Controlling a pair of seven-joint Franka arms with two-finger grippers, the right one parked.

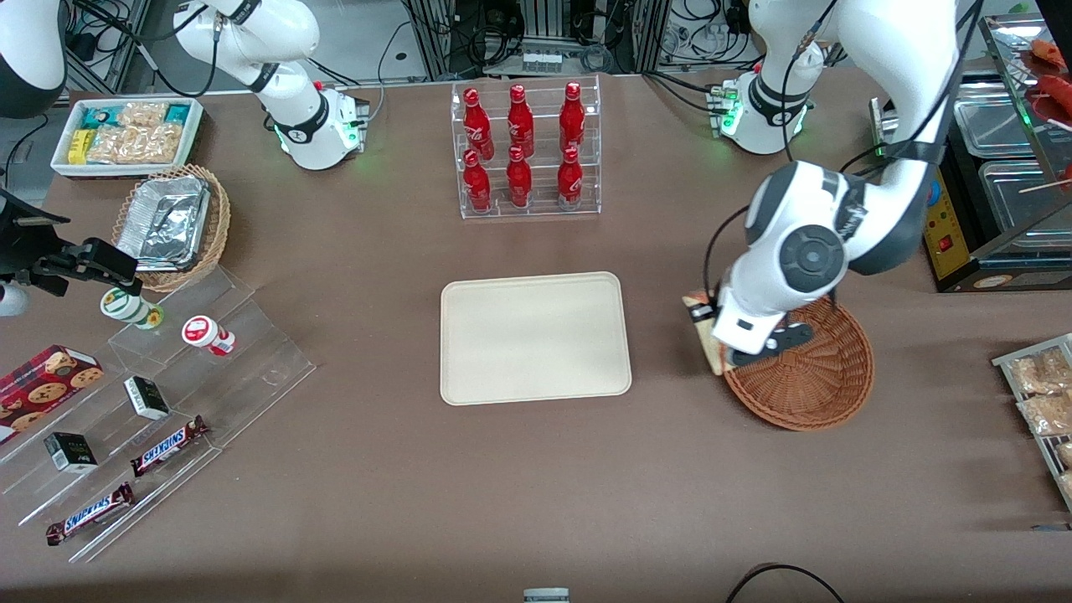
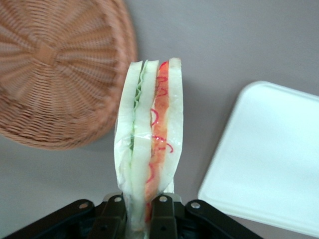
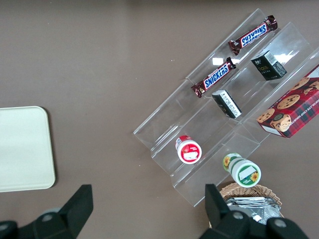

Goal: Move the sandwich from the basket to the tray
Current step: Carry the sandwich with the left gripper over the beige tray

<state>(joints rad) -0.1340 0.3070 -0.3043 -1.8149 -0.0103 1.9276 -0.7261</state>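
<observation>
Front view: my working arm hangs over the edge of the round reddish-brown basket point(image 1: 800, 373), at the side facing the cream tray point(image 1: 535, 337). The gripper point(image 1: 727, 358) is mostly hidden under the wrist, and only a pale sliver of the sandwich point(image 1: 702, 322) shows beside it, apparently off the basket's rim and between basket and tray. The tray is bare.

Left wrist view: the gripper point(image 2: 142, 209) has its two fingers point(image 2: 162, 211) closed tight on one narrow end of the sandwich point(image 2: 149, 134), which stands out from them on edge in a clear wrapper, with green and red filling between pale bread slices. It hangs in the air above the brown table, with the basket point(image 2: 60, 69) to one side and a corner of the tray point(image 2: 271, 159) to the other.

I judge it light, soft and easily crushed, and the film looks slippery. A grip across the bread faces near the thick end, squeezing gently, suits it best.

Right wrist view: part of the tray appears point(image 3: 25, 149), with the clear stepped shelf of goods and part of another basket.
</observation>
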